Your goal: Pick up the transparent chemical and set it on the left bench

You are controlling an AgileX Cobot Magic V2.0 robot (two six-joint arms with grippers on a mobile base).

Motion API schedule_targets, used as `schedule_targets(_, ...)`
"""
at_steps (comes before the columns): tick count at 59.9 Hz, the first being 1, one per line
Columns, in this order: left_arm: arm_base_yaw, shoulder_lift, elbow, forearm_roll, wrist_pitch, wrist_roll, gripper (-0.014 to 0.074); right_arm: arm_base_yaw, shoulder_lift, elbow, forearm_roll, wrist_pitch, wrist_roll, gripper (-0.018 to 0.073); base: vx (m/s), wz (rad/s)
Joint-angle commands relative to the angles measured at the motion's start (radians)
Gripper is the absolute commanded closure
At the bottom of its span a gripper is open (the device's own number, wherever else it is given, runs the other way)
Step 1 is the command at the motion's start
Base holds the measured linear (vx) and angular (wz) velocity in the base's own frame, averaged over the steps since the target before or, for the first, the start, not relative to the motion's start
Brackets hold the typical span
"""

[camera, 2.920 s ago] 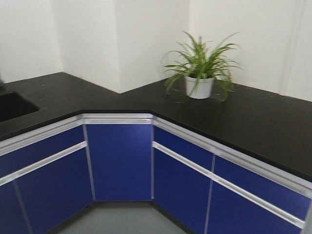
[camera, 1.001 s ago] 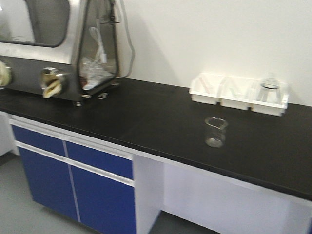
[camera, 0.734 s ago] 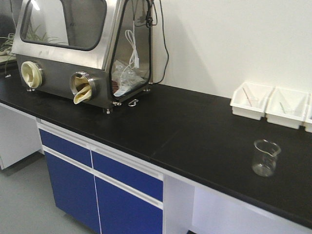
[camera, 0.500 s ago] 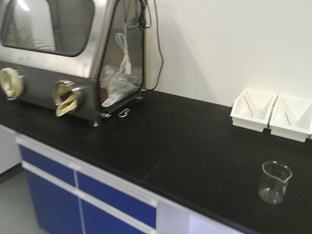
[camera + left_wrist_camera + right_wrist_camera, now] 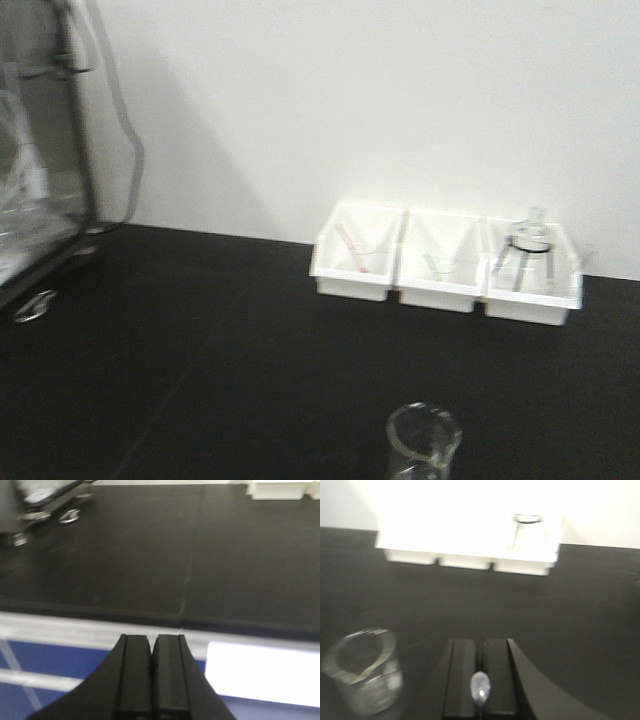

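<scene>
The transparent chemical, a clear glass beaker point(image 5: 423, 441), stands on the black bench point(image 5: 200, 350) at the bottom edge of the front view. In the right wrist view the beaker point(image 5: 364, 670) is blurred, low and to the left of my right gripper point(image 5: 480, 641), apart from it. The right gripper's jaws are together with nothing between them. My left gripper point(image 5: 151, 637) is shut and empty, hanging in front of the bench's front edge above the blue cabinet fronts point(image 5: 45, 660). Neither gripper shows in the front view.
Three white bins point(image 5: 445, 265) stand in a row against the wall; the right bin holds a round flask on a black tripod point(image 5: 528, 245). A steel glovebox point(image 5: 35, 160) stands at the left, its feet in the left wrist view point(image 5: 50, 510).
The view has swung right and come much closer to the bench. The beaker now sits at the bottom of the front view, the bins fill the middle and the glovebox has slid to the left edge.
</scene>
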Motion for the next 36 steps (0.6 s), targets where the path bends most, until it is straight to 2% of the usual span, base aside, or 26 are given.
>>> schedule_targets(1,-0.002,-0.019,0.016,-0.001,-0.078,-0.008,0.06,0.002,-0.005,-0.035,-0.009,-0.076,0.0,0.0562,0.34,-0.67)
schedule_targets(16,-0.002,-0.019,0.016,-0.001,-0.078,-0.008,0.06,0.002,-0.005,-0.035,-0.009,-0.076,0.0,0.0562,0.26,-0.56)
schedule_targets(36,-0.002,-0.019,0.016,-0.001,-0.078,-0.008,0.06,0.002,-0.005,-0.035,-0.009,-0.076,0.0,0.0562,0.11,-0.32)
